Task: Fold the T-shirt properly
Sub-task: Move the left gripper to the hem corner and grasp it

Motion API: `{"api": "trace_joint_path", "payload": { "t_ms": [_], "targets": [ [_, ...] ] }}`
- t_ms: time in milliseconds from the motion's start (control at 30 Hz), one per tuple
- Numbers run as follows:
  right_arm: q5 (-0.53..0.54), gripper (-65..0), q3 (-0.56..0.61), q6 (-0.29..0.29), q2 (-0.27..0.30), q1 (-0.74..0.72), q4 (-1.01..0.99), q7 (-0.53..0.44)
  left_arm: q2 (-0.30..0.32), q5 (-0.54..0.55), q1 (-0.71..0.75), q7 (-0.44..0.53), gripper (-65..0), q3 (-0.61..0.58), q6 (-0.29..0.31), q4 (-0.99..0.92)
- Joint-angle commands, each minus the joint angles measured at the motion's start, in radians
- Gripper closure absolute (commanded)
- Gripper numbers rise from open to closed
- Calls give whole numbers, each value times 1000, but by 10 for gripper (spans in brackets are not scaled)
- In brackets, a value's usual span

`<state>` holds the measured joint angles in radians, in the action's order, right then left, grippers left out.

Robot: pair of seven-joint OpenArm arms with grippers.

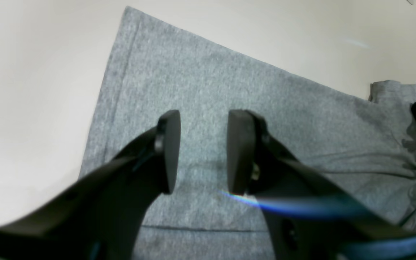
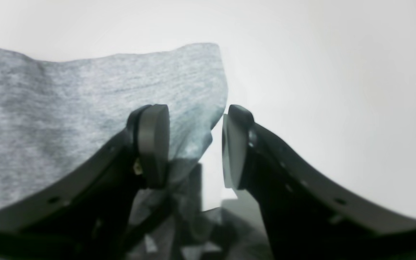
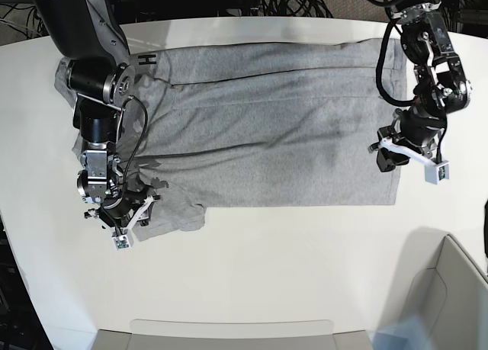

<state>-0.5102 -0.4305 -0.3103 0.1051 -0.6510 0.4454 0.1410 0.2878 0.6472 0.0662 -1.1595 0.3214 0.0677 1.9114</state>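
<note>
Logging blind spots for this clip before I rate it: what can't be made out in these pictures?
- Base view: the T-shirt collar end is covered by the right arm; its lettering is not readable.
- Base view: both hands are seen from overhead, so contact with the cloth is hard to judge.
- Right wrist view: the right hand is open, but the blurred cloth edge between its fingers hides whether it touches.
- Left wrist view: the left hand is open; its height above the cloth is unclear.

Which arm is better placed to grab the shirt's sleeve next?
The right. Its open gripper sits at the sleeve end of the T-shirt, with cloth at its fingertips in the wrist view. The left gripper, also open, hovers over the hem end, far from any sleeve.
</note>
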Motion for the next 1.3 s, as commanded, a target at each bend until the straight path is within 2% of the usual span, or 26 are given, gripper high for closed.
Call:
{"api": "trace_joint_path", "payload": {
  "t_ms": [0,100,300,533,700,800,1033,1200,1267],
  "targets": [
    [-17,-265,2,3,3,-37,13,-17,12,10,-13,11,-207,2,-1,15],
    [-63,-273,2,3,2,-37,13,-17,12,10,-13,9,-207,2,-1,15],
    [-72,-343,0,-2,3,-37,13,-17,12,10,-13,9,-208,2,-1,15],
    [-66,-342,-8,0,2,-34,11,-25,12,10,-13,9,-208,2,-1,15],
    [61,-342,-6,3,8,-26,8,-19,12,10,-9,9,-208,2,-1,15],
    [78,-342,-6,3,8,-26,8,-17,12,10,-9,9,-208,2,-1,15],
    [81,-342,-6,-2,-31,-3,5,-14,12,10,-10,9,-208,2,-1,15],
    [81,-342,-6,-7,-77,1,5,96,12,10,-12,8,-208,2,-1,15],
    [81,-342,-6,-36,-91,1,6,107,12,10,-13,8,-208,2,-1,15]
  ]
}}
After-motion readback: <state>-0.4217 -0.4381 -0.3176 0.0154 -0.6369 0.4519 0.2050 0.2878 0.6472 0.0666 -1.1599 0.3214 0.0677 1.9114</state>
